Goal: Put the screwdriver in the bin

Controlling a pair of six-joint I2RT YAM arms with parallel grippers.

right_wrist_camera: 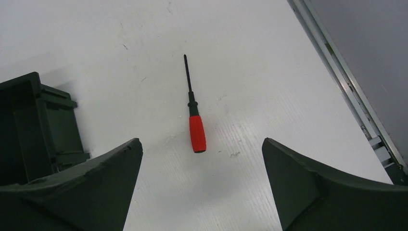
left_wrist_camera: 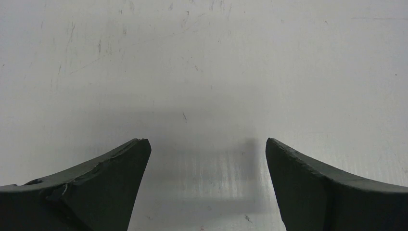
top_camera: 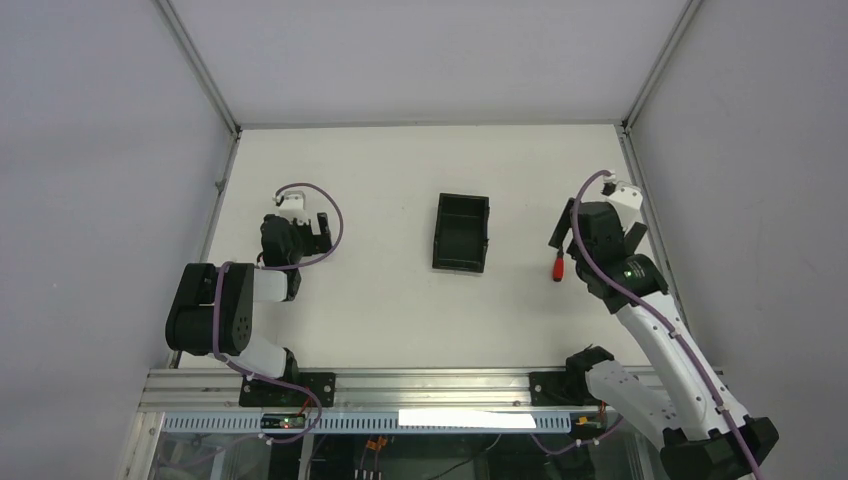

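On the white table [top_camera: 380, 300], the left gripper [top_camera: 303, 222] rests at about 9 o'clock from the bin [top_camera: 461, 235], well apart from it. In its wrist view the two fingers stand wide apart, and the table surface shows between them. The bin stands near the middle of the table with its open side up. At about 4 o'clock from the bin lies the screwdriver [right_wrist_camera: 192, 107] — flat on the table, outside the bin. In the right wrist view its red handle points to 6 o'clock and its dark shaft to 12. The right gripper [right_wrist_camera: 202, 140] hovers above it with the fingers spread open, one on each side of the handle — neither touches it.
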